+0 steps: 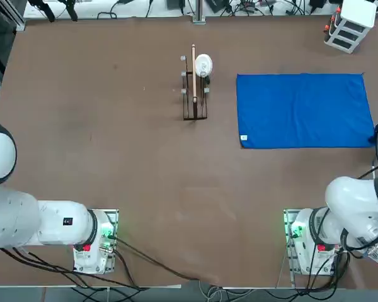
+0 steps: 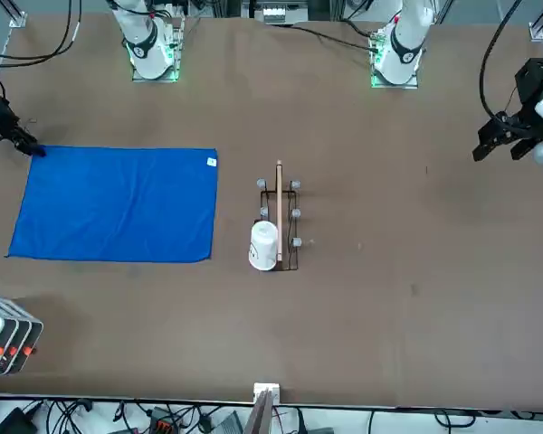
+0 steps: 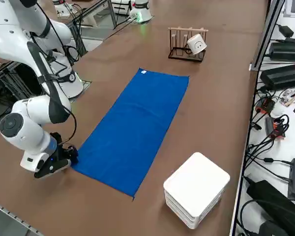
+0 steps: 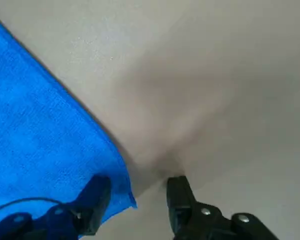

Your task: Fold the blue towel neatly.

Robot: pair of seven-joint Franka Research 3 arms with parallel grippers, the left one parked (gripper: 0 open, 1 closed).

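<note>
The blue towel (image 1: 302, 110) lies flat and spread out on the brown table, in the right half of the top view, with a small white tag (image 1: 244, 138) at its near-left corner. My right gripper (image 1: 377, 135) is low at the towel's near-right corner. In the wrist view the two fingers stand apart, one over the blue cloth (image 4: 40, 140) and one over bare table, so the gripper (image 4: 138, 187) straddles the corner tip. The side view shows the gripper (image 3: 71, 157) down at the towel (image 3: 135, 132) edge.
A small black wire rack (image 1: 194, 94) with a white cup (image 1: 203, 65) on it stands left of the towel. A white stacked box (image 1: 349, 25) sits at the far right corner. Cables run along the table's edges.
</note>
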